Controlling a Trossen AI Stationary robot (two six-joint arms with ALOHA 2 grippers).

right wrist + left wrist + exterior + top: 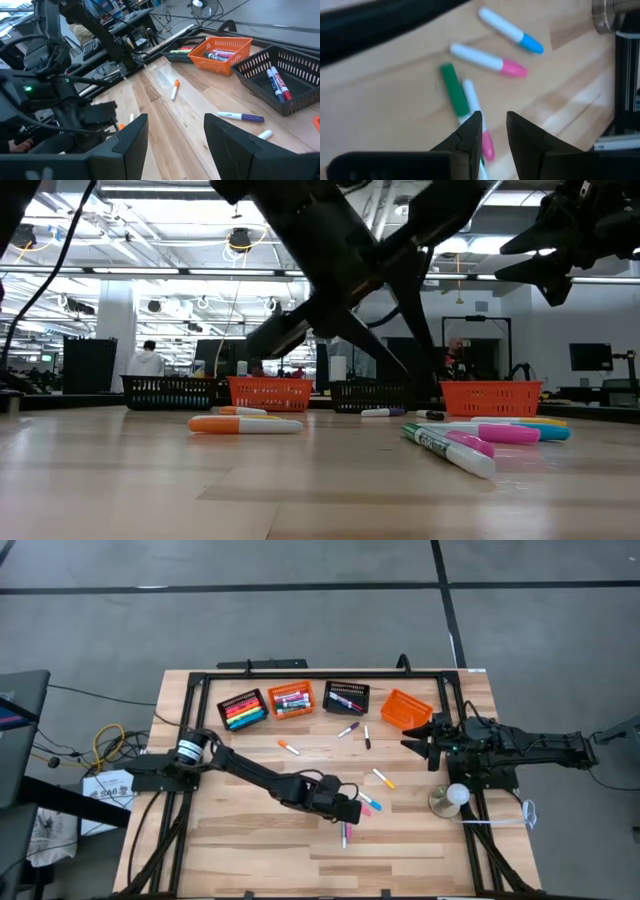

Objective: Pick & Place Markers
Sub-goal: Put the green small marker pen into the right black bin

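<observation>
1. The left gripper point(492, 131) hangs with its jaws parted a little and empty, over a pink-capped marker point(486, 143) beside a green marker point(454, 91).
2. Judged step: reaching to pick; next, lower astride one barrel and close.
3. The right gripper point(175, 135), jaws released, waits by the orange basket point(406, 709), apparently empty.
4. Beyond the green marker, three baskets point(290, 700) hold markers.

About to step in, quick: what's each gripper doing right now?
Left gripper: open, empty, above the pink-capped marker.
Right gripper: open, empty, beside the orange basket.
</observation>
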